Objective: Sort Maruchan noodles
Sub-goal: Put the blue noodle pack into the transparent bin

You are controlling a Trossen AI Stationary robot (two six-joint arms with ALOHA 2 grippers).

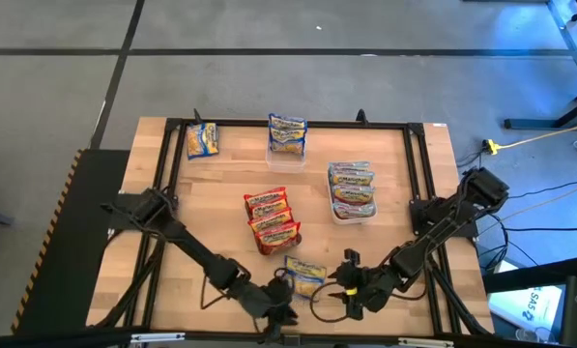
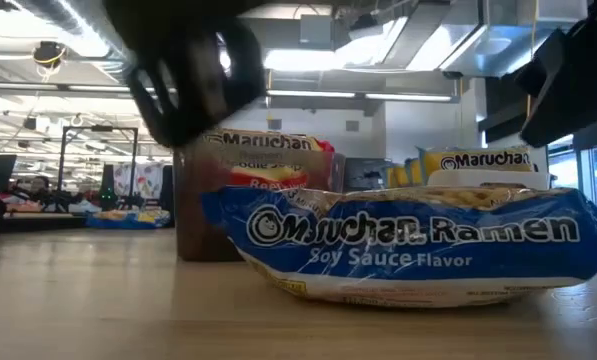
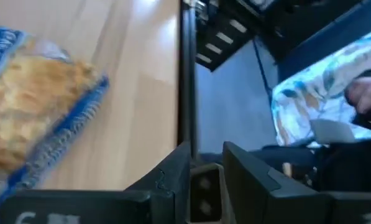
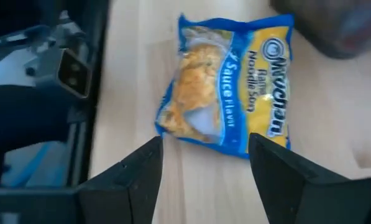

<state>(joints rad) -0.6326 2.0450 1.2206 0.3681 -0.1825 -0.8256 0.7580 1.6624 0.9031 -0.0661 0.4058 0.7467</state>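
Blue soy-sauce packet lined up between open fingers

The right pincer (image 4: pixel 204 162) is held with its fingers spread, empty, just short of the flat blue-and-yellow plastic Maruchan packet (image 4: pixel 225 81) lying near the wooden tabletop (image 1: pixel 211 213) front edge, apparently for pickup. The left pincer (image 3: pixel 201 165) is kept narrow and empty beside it.

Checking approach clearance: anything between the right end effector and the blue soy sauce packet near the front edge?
Nothing visible. The right end effector is open with only bare table between it and the blue packet. The left end effector sits beside the packet, not in the path.
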